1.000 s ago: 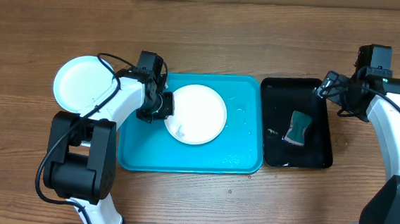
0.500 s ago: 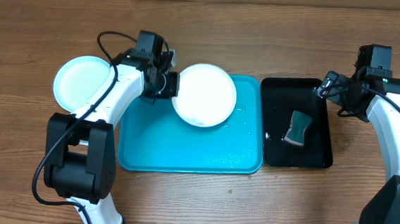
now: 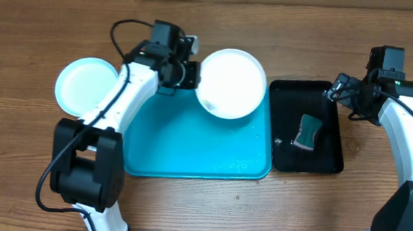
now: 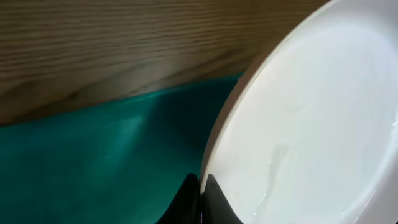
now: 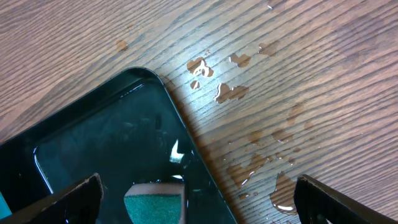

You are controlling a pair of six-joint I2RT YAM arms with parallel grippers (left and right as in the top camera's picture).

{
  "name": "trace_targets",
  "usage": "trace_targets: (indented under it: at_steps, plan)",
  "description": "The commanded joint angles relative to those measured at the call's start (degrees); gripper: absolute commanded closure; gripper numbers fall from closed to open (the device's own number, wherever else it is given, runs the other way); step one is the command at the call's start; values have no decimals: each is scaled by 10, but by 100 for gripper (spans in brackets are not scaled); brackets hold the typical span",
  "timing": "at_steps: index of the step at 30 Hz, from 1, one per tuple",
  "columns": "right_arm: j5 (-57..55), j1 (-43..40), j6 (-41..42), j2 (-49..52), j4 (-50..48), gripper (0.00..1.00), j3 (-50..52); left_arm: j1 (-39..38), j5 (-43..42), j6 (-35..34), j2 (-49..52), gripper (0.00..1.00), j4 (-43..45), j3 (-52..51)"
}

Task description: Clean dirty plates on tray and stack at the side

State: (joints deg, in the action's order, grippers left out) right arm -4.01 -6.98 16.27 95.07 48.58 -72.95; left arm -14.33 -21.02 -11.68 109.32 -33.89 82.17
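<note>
Wooden counter [image 3: 29, 154]: the left hand [image 3: 189, 73] is clamped on the rim of a white plate [image 3: 230, 83], held over the far right corner of the turquoise tray [image 3: 183, 143]. A second, pale plate [image 3: 84, 86] lies on the counter left of the tray. The right hand [image 3: 337, 90], fingers spread wide, hovers at the black tray [image 3: 288, 92], which holds a green sponge [image 3: 308, 132]; water drops [image 5: 230, 93] dot the wood.

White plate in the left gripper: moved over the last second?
Yes. The white plate went from the middle of the turquoise tray up and right, and now overhangs the rim near its far right corner.
</note>
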Motion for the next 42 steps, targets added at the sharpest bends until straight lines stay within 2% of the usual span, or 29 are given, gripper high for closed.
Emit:
trace_targets:
  at_steps: [1, 10, 18, 23, 28, 36, 42]
  plan:
    - [-4, 2, 0, -15, -3, 0, -1, -42, 10, -35, 4, 96, 20, 14]
    - [-4, 2, 0, -15, -3, 0, -1, -127, 112, -65, 4, 96, 66, 14]
    - [17, -1, 2, -15, -53, 0, -2, -155, 126, -83, 4, 96, 88, 14]
    - [18, -44, 50, -15, -99, 0, -2, -157, 131, -83, 4, 96, 93, 14]
    - [26, -111, 65, -15, -108, 0, -1, -165, 159, -82, 4, 96, 95, 24]
    - [28, -145, 65, -15, -106, 0, -1, -196, 235, -76, 4, 96, 95, 70]
    - [28, -145, 65, -15, -106, 0, -1, -239, 342, -40, 4, 96, 87, 103]
